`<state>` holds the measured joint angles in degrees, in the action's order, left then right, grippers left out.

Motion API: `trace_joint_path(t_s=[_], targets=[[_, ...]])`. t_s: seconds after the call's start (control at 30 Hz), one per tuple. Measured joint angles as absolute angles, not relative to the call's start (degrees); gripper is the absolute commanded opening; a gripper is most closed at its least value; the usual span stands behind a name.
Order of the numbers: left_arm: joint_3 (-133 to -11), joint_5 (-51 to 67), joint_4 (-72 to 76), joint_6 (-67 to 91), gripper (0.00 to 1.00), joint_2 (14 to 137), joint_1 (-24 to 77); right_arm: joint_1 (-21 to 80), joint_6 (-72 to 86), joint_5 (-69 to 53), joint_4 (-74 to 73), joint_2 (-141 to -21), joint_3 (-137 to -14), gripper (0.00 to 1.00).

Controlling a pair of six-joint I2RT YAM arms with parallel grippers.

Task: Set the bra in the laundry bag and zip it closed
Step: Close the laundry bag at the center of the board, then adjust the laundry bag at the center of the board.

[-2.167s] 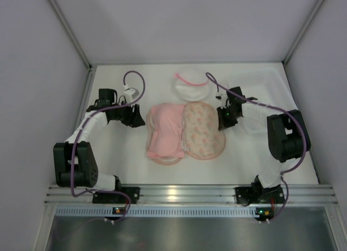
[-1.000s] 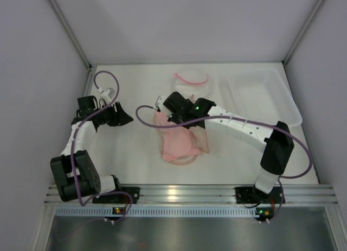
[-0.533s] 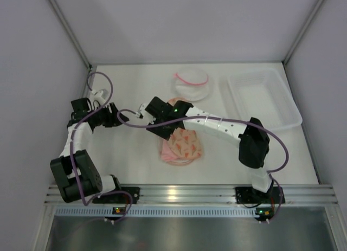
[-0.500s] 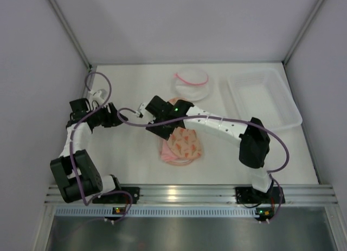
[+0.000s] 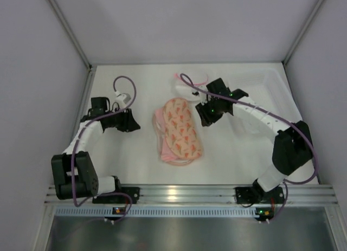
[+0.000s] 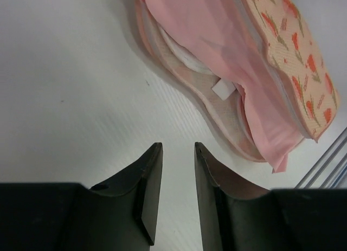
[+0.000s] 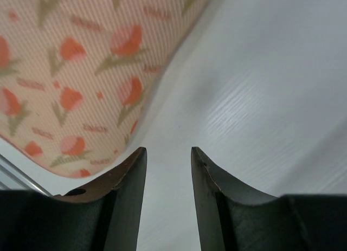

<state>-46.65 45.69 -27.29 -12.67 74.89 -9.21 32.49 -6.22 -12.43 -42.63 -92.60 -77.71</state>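
Note:
The laundry bag (image 5: 180,129) lies folded shut in the middle of the table, its peach printed lid on top. The salmon-pink bra (image 6: 227,72) sits between the two halves, and its edge sticks out on the bag's left side (image 5: 158,126). In the left wrist view the zip edge gapes and a white tag shows. My left gripper (image 5: 136,122) is open and empty, left of the bag (image 6: 282,50). My right gripper (image 5: 203,119) is open and empty, just off the bag's upper right edge (image 7: 70,72).
A white mesh round pouch with a pink rim (image 5: 190,84) lies behind the bag. A clear plastic tray (image 5: 265,99) stands at the back right, partly behind the right arm. White walls close in the table on three sides.
The right arm folded the printed lid over the bra toward the left, let go and drew back to the bag's right side. The left gripper moved back in toward the bag.

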Motion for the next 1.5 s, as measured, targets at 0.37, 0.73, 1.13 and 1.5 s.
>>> trace_joint_path(t_s=[0.37,0.73,1.13,1.5], targets=[[-48.49,33.61,-28.56,-15.92,0.29,92.09,9.13,32.40,-6.09,-12.47,-38.22,-96.40,-63.55,0.36],[-56.34,39.35,-26.24,-7.51,0.28,102.28,9.69,37.91,-3.81,-23.55,-32.05,-98.94,-64.05,0.40],[-57.25,43.88,-22.61,-0.03,0.33,105.30,9.63,44.53,0.34,-30.70,-29.10,-105.25,-75.00,0.45],[-56.40,42.92,-22.59,-0.97,0.36,103.57,4.93,32.03,-0.69,-31.57,-29.50,-93.65,-68.18,0.49]])
